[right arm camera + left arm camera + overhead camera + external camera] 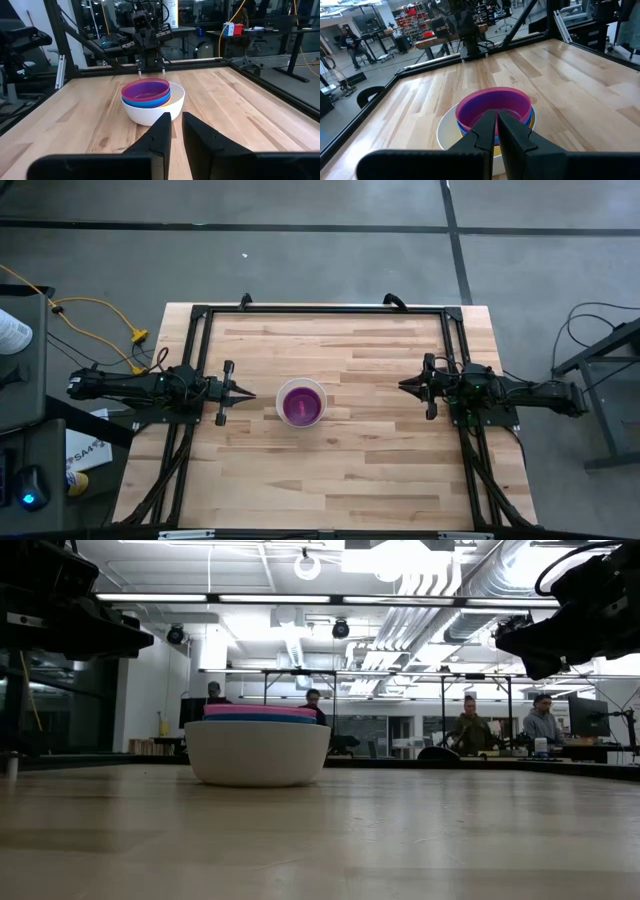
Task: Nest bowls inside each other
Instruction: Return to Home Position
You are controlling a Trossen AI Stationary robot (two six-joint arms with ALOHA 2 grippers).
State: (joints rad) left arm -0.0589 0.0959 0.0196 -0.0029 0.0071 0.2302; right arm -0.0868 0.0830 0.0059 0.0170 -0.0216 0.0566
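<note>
Both empty: left gripper (248,393) pinched closed, right gripper (403,385) slightly parted, nested bowls (301,402) sitting between them

The white bowl (282,393) stands upright near the middle of the table (380,460), wide, rounded and the largest, with the others nested in it. The red-pink bowl (495,102) sits innermost, its rim highest and its magenta inside empty. Just under its rim show the edge of the blue bowl (150,101) and, lower, a sliver of the yellow bowl (173,101).
</note>
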